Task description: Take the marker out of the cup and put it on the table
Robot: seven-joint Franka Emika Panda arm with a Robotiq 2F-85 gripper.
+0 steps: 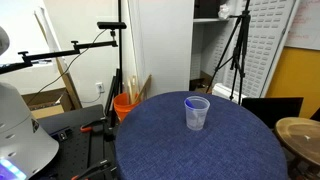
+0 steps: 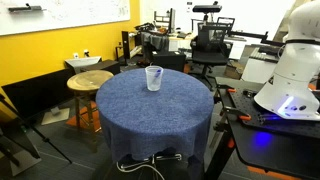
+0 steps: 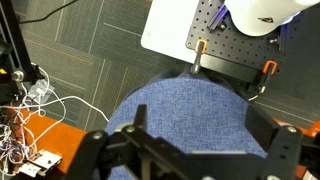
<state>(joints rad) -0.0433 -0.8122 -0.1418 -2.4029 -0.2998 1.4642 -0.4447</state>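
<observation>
The cup [image 1: 197, 113] is a small clear tumbler with a blue marker standing in it. It stands upright near the middle of the round table with the dark blue fabric top [image 1: 200, 150], and shows in both exterior views [image 2: 153, 78]. I can make out the marker in the first exterior view. The gripper [image 3: 198, 125] shows only in the wrist view. Its two dark fingers are spread wide and empty, high above the table's edge [image 3: 190, 105]. The cup is out of the wrist view.
An orange bucket [image 1: 125, 105] stands on the floor behind the table. A small wooden round table [image 2: 88, 80] stands beside it. The white robot base [image 2: 290, 80] sits on a black perforated board with clamps [image 3: 230, 45]. Cables [image 3: 30, 110] lie on the floor.
</observation>
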